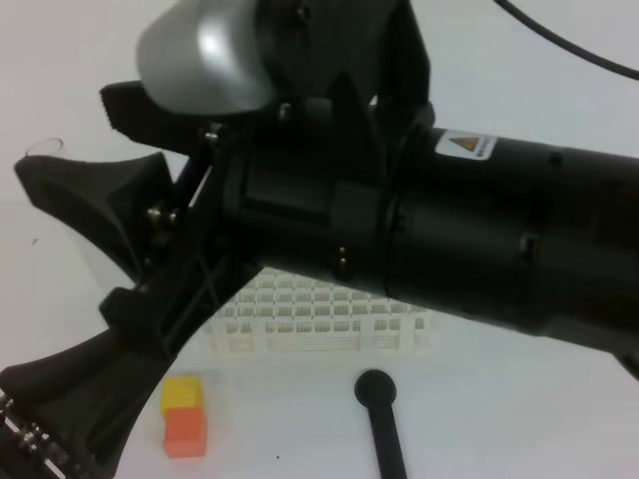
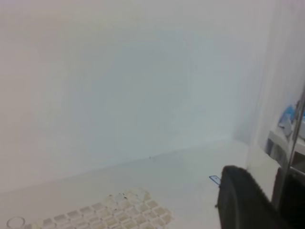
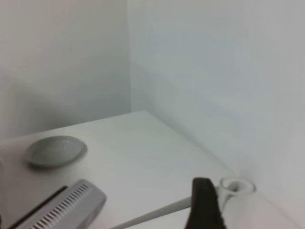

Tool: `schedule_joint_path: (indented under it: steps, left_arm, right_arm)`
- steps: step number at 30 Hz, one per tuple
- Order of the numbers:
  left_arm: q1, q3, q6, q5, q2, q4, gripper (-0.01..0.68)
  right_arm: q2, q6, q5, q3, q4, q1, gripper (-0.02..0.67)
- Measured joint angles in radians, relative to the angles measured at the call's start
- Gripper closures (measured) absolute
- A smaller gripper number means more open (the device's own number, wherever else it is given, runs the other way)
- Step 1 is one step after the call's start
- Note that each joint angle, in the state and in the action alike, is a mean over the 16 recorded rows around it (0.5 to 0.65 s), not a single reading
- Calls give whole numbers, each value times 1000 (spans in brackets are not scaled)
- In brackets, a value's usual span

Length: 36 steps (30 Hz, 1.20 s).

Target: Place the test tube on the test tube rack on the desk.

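Note:
The clear test tube (image 1: 45,148) shows its open rim at the far left, by the upper finger of my right gripper (image 1: 75,269). My right arm reaches across from the right, close under the camera. In the right wrist view the tube (image 3: 237,185) lies across a black finger (image 3: 205,205), held above the desk (image 3: 143,143). The white lattice test tube rack (image 1: 319,314) stands on the desk (image 1: 499,419), partly hidden under the arm. It also shows low in the left wrist view (image 2: 105,212). Only one black finger (image 2: 240,200) of my left gripper shows.
A yellow-and-orange block (image 1: 184,417) stands in front of the rack's left end. A black rod with a round head (image 1: 375,389) lies at the bottom middle. A grey dish-like object (image 3: 56,150) and a grey vented part (image 3: 62,207) show in the right wrist view.

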State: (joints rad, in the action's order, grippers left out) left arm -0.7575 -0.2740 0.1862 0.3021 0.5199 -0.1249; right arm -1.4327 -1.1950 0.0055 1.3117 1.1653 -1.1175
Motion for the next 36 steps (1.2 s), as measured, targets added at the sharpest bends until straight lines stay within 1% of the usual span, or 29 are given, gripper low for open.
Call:
schedule_joint_path:
  steps: [6,10,14,22,25,30,36]
  left_arm:
    - [0,0,7,-5,0,0,673]
    - [0,0,8,-8,0,-1,666]
    - [0,0,10,-11,0,-1,666]
    - [0,0,13,-13,0,-2,666]
    - [0,0,13,-12,0,-2,660]
    - [0,0,9,-12,-1,-7,616]
    - [0,0,3,-15,-15,-20,512]
  right_arm:
    - [-36,0,20,41,32,0,204]
    - [-57,0,33,57,47,0,231]
    - [-71,0,43,68,58,0,288]
    - [-78,-15,53,76,66,0,441]
    - [-78,-22,54,76,66,0,484]
    - [-79,-40,51,76,66,0,518]
    - [-77,-73,27,76,69,0,522]
